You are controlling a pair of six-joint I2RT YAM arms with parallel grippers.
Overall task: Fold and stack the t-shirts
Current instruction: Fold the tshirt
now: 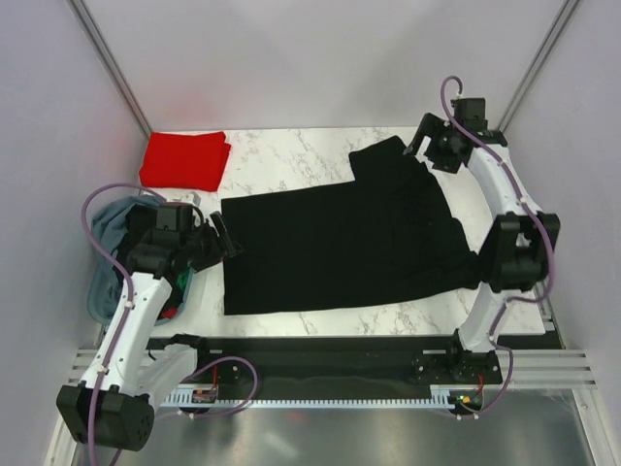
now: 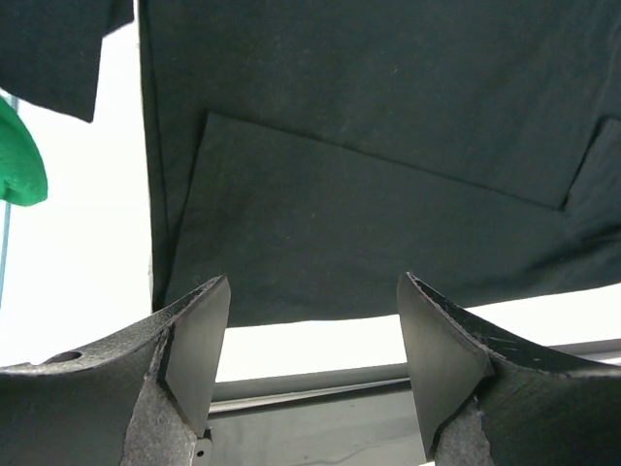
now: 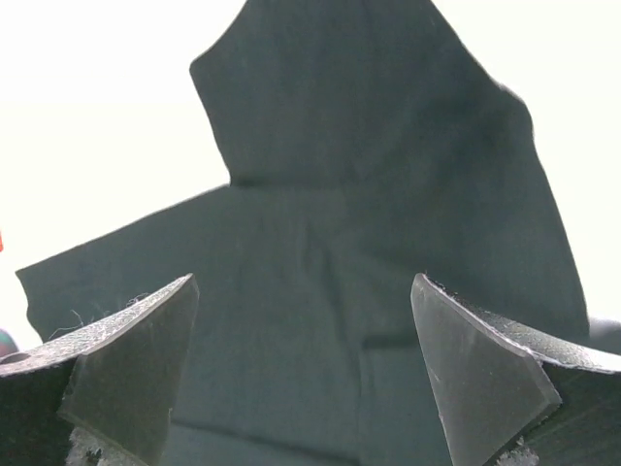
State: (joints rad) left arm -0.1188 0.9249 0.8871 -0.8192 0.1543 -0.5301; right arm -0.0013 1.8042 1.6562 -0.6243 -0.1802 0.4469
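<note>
The left gripper (image 2: 312, 282) has its jaws spread wide with nothing between them; just ahead of its tips lies the near left edge of the large black t-shirt (image 1: 340, 243), flat on the marble table (image 1: 291, 155) with a folded layer across it. The right gripper (image 3: 303, 282) is parted just as wide and empty, poised over the sleeve at the shirt's far right corner. Well beyond the left jaws sits the folded red t-shirt (image 1: 184, 160); behind them, a grey-blue tub (image 1: 105, 243)
</note>
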